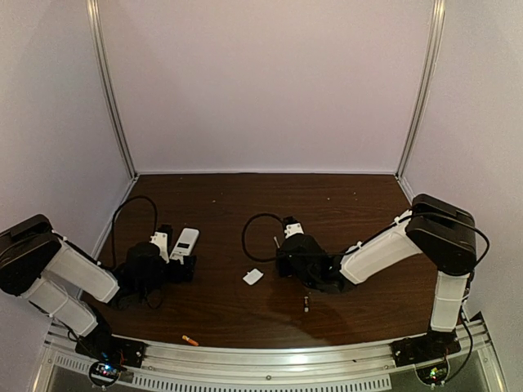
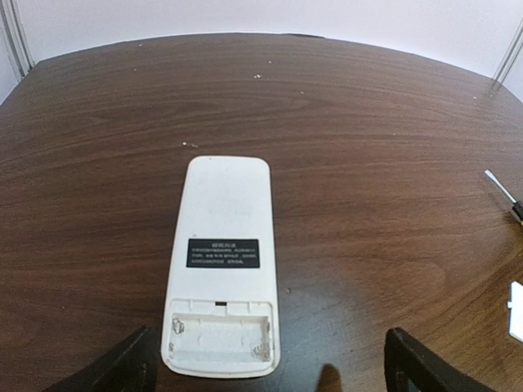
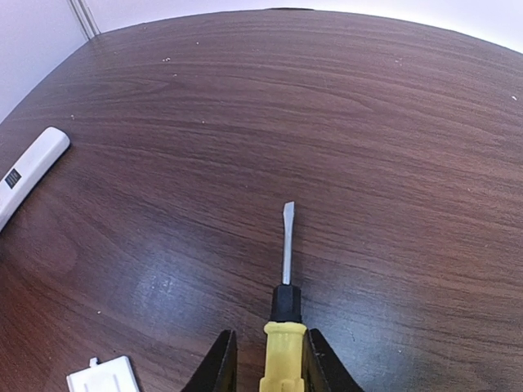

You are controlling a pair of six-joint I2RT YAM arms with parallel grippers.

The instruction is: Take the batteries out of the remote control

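My left gripper (image 2: 270, 363) straddled the remote control (image 2: 221, 261) wide open, holding nothing; my right gripper (image 3: 268, 355) stood open around the screwdriver (image 3: 286, 302). The dark battery (image 1: 306, 304) lay right of the remote and the orange-red battery (image 1: 189, 340) nearside of it (compartment empty), so lifting straight away, without nudging it, seemed wisest.

Your right wrist view cuts the screwdriver (image 3: 286, 306) at the bottom edge, mid-handle, and the remote control (image 3: 29, 173) at the left edge. From above, the dark battery (image 1: 306, 304) and the orange battery (image 1: 189, 340) are too small for you to read.
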